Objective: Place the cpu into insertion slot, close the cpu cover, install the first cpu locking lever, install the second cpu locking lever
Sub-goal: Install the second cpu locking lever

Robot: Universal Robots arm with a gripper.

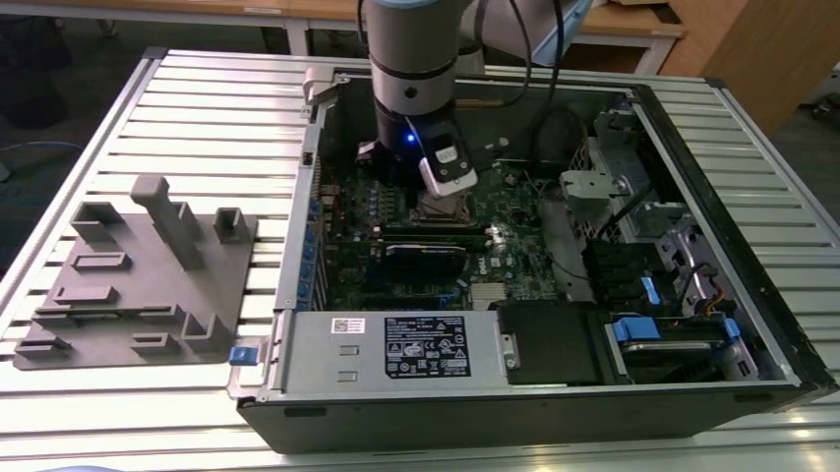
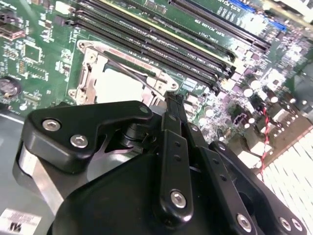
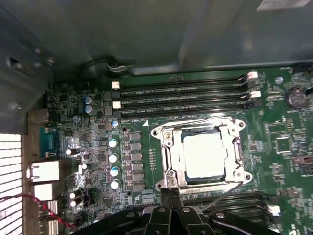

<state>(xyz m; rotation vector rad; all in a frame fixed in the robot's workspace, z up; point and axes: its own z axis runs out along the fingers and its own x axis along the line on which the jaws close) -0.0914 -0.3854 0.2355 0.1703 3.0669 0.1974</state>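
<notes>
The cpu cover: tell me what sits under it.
Through the window of the cpu cover the pale top of the cpu shows, seated in the insertion slot. The chip's edges and the socket's contacts are covered, so they cannot be seen.

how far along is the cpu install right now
Done: the cpu sits in the insertion slot, with the cpu cover closed over it. In hand: the pincer is at the socket's edge by a wire lever. Left: whether both levers are latched is unclear.

Little legible text: print on power supply label, small white sticker and most motherboard silkscreen can't be read.
</notes>
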